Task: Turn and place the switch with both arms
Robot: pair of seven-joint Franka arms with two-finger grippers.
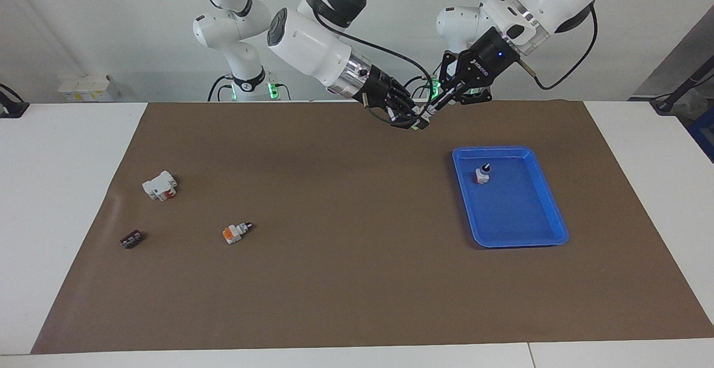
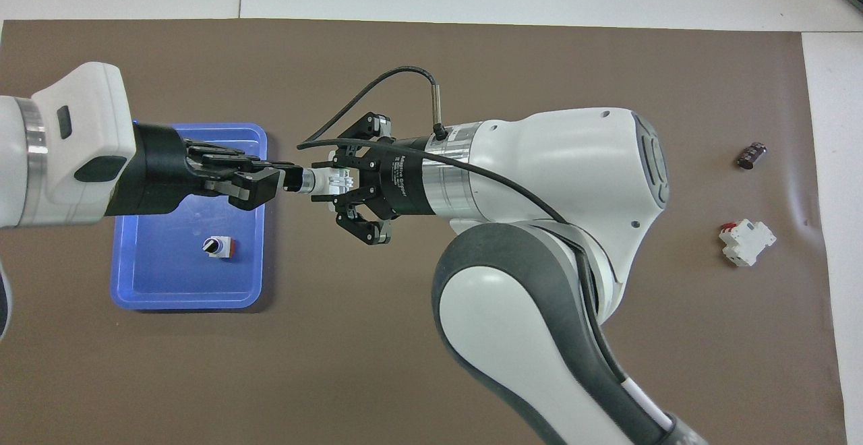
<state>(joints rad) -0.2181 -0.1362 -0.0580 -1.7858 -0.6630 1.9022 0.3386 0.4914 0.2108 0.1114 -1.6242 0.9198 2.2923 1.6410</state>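
The switch (image 2: 328, 181) is up in the air over the brown mat, at about 3 o'clock from the blue tray (image 2: 128, 276). The right claw (image 2: 335, 182) is shut on its white body & the left claw (image 2: 288, 179) is pinched on its black knob. It looks small, light, hard & prob slippery, so hold the body tight and turn just the knob.

Both grippers (image 1: 419, 120) clamping switch (image 1: 422, 119), midair
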